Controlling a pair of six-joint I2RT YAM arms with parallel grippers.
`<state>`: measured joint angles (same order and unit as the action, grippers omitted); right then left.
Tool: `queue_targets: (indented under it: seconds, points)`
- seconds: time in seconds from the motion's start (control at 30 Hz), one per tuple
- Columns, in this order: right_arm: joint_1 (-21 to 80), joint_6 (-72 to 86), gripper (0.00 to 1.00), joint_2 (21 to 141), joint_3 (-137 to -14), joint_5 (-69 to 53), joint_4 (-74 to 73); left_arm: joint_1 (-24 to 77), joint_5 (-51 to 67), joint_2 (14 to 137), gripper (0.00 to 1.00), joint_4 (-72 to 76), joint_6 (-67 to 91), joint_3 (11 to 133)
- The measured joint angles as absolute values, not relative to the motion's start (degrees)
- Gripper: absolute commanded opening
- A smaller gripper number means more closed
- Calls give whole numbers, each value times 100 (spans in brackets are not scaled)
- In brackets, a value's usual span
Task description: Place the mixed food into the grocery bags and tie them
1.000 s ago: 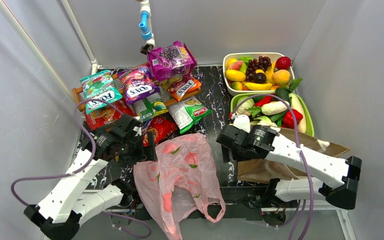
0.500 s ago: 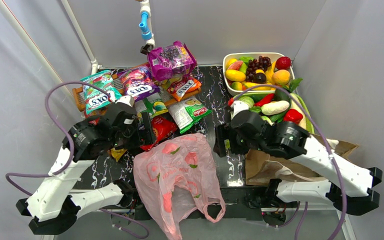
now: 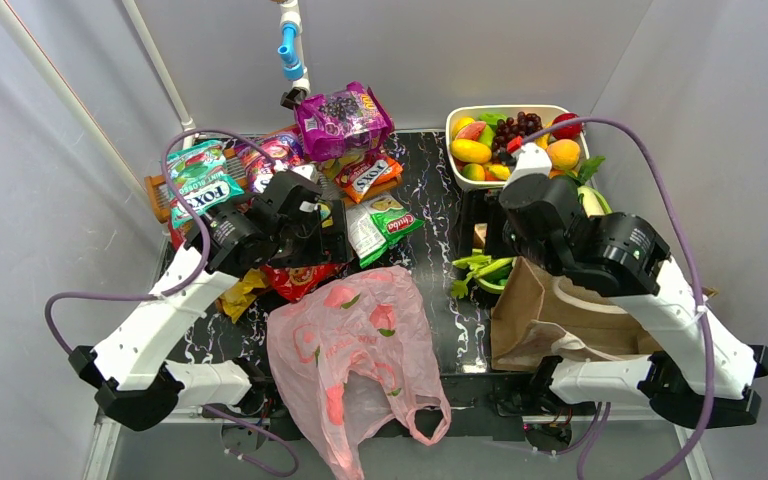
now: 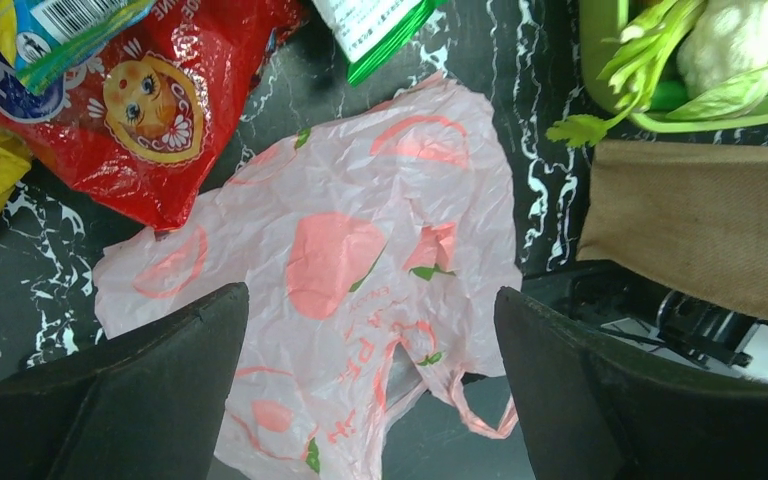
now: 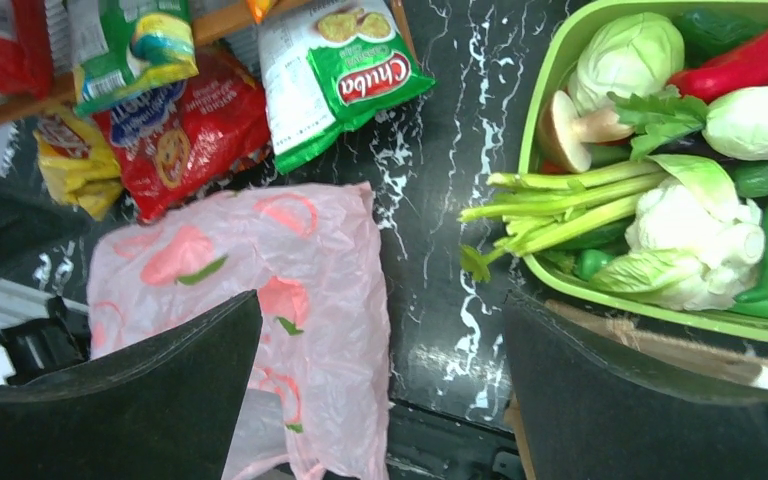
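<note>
Left hand (image 4: 370,300) and right hand (image 5: 382,310) hung released. The flat pink bag (image 4: 360,250) below could be pinched shut through both layers.

The right wrist view cuts the green tray (image 5: 556,72) at its top and right edges, and a finger of the right gripper (image 5: 380,298) hides most of the brown tote (image 5: 640,335). From above, the right arm (image 3: 610,250) covers that tray except some celery stalks (image 3: 480,268). The left arm (image 3: 260,235) hides parts of several snack packets (image 3: 295,278). The red packet (image 4: 150,110) runs off the left wrist view's top edge.
</note>
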<state>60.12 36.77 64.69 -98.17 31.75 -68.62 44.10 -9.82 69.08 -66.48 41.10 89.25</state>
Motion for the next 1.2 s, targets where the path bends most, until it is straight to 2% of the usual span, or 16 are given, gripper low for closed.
queue_targets:
  seconds: [0.27,0.57,1.0,1.2]
  points:
    - [4626,3439,96,6987,-10215,1352,-5806,4410,-1138,6899,95,-6514,4066,9642]
    - [3693,3763,95,8125,-10503,-478,-4049,4410,-1175,6438,98,-6464,4069,9419]
    - [3151,4311,93,9904,-11583,-1098,-2980,4410,-1050,5398,98,-6340,4128,8552]
    - [3087,4449,86,10586,-12064,-1238,-2958,4410,-1050,5238,98,-6337,4156,8484]
